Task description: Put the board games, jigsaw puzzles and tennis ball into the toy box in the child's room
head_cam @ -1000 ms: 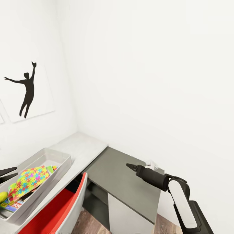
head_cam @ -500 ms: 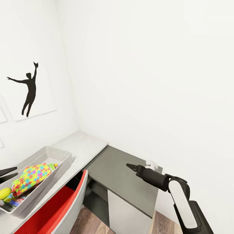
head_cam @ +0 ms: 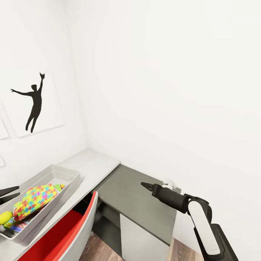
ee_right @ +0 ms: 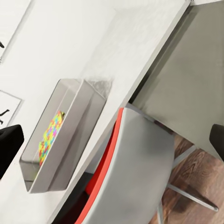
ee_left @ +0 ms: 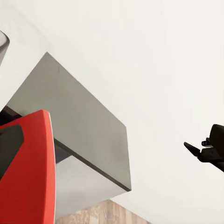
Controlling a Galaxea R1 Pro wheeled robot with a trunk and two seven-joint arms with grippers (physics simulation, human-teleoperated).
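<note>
The light grey toy box (head_cam: 67, 176) stands on the pale table (head_cam: 92, 162) at the lower left of the head view. Inside it lie a jigsaw puzzle (head_cam: 34, 198), the yellow-green tennis ball (head_cam: 4, 217) and the edge of a colourful board game (head_cam: 15, 227). My left gripper (head_cam: 11, 194) hovers open at the box's near-left side. My right gripper (head_cam: 144, 185) hangs over the dark side unit, apart from the box, its fingers (ee_right: 9, 144) spread wide in the right wrist view. The toy box (ee_right: 77, 126) and the puzzle (ee_right: 50, 133) appear there too. The bed is out of view.
A red chair with a grey back (head_cam: 74, 232) is tucked under the table. The lower dark grey side unit (head_cam: 132, 197) meets the white corner walls. A black silhouette picture (head_cam: 34, 103) hangs at the left. Wood floor (head_cam: 181, 252) lies below.
The whole view has shifted a little, so the toy box and wall picture sit further right in the picture. Both arms hold the same pose.
</note>
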